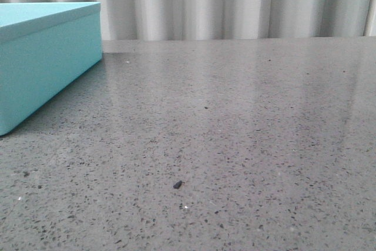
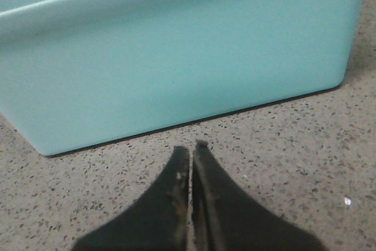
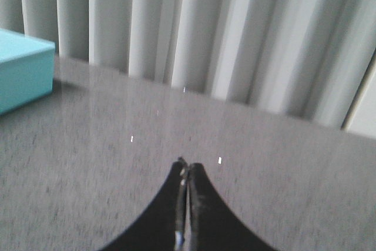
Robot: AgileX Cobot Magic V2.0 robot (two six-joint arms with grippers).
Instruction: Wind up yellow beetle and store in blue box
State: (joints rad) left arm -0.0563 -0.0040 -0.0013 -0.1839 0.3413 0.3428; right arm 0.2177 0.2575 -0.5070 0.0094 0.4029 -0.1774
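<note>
The blue box [image 1: 41, 69] stands at the back left of the table with its top open. It fills the left wrist view [image 2: 176, 57] and its corner shows in the right wrist view [image 3: 23, 72]. My left gripper [image 2: 191, 148] is shut and empty, low over the table just in front of the box's side. My right gripper [image 3: 188, 166] is shut and empty over bare table, well to the right of the box. The yellow beetle is out of view in every frame. Neither gripper shows in the front view.
The grey speckled table [image 1: 235, 133] runs back to a pale pleated curtain [image 1: 235, 1]. A small dark crumb [image 1: 177, 184] lies near the table's front middle.
</note>
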